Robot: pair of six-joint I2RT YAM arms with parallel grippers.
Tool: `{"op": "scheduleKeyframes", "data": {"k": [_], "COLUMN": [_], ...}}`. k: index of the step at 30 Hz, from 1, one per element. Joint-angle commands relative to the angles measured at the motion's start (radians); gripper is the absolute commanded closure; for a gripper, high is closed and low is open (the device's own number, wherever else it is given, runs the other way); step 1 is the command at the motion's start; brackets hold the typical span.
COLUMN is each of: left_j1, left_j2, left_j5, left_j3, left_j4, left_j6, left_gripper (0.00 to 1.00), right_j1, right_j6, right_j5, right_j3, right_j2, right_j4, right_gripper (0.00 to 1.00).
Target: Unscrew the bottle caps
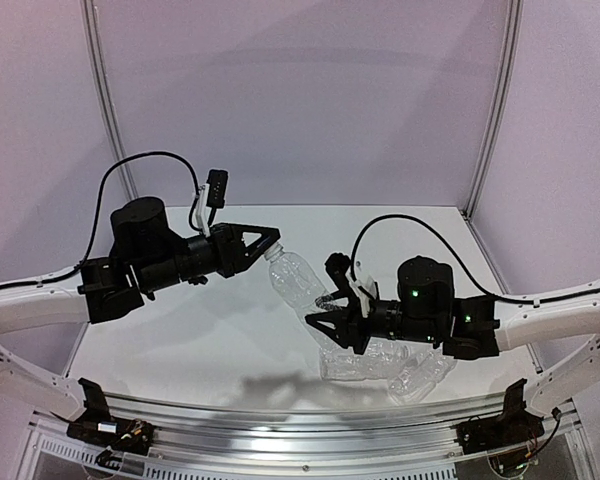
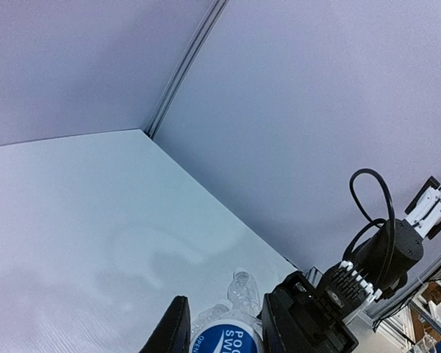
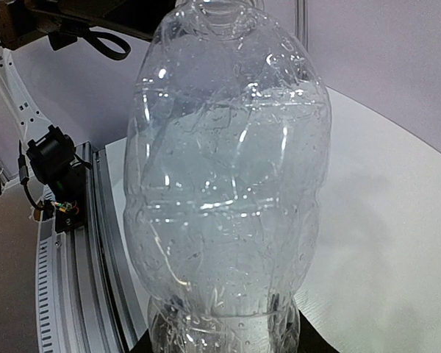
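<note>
Soft even light; the bottle (image 3: 228, 191) glints, perhaps blurred.

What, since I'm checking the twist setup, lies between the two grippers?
The clear bottle, seen in the top external view. The left gripper pinches its cap, and the right gripper holds its lower body. Nothing else lies between them.

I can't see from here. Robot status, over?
Left tool shut on round blue-topped cap. Right tool shut on base of clear crinkled plastic bottle. Two other bottles underneath, not blocking.
</note>
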Motion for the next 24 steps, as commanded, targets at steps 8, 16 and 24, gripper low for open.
{"op": "scheduleKeyframes", "data": {"k": [8, 16, 24], "left_j1": [-0.004, 0.088, 0.103], "left_j2": [-0.105, -0.227, -0.208], "left_j5": [0.028, 0.298, 0.535], "left_j3": [-0.022, -0.087, -0.114], "left_j4": [-0.099, -0.063, 0.082], "left_j6": [0.137, 0.202, 0.175], "left_gripper": [0.30, 0.09, 0.22], "right_j1": [-0.011, -0.012, -0.012], "right_j6": [0.039, 0.039, 0.035], "right_j5": [-0.044, -0.237, -0.388], "right_j3": [0.014, -0.022, -0.033], "right_j2": [-0.011, -0.063, -0.062], "right_j4": [-0.003, 0.058, 0.108], "right_gripper": [0.89, 0.92, 0.93]}}
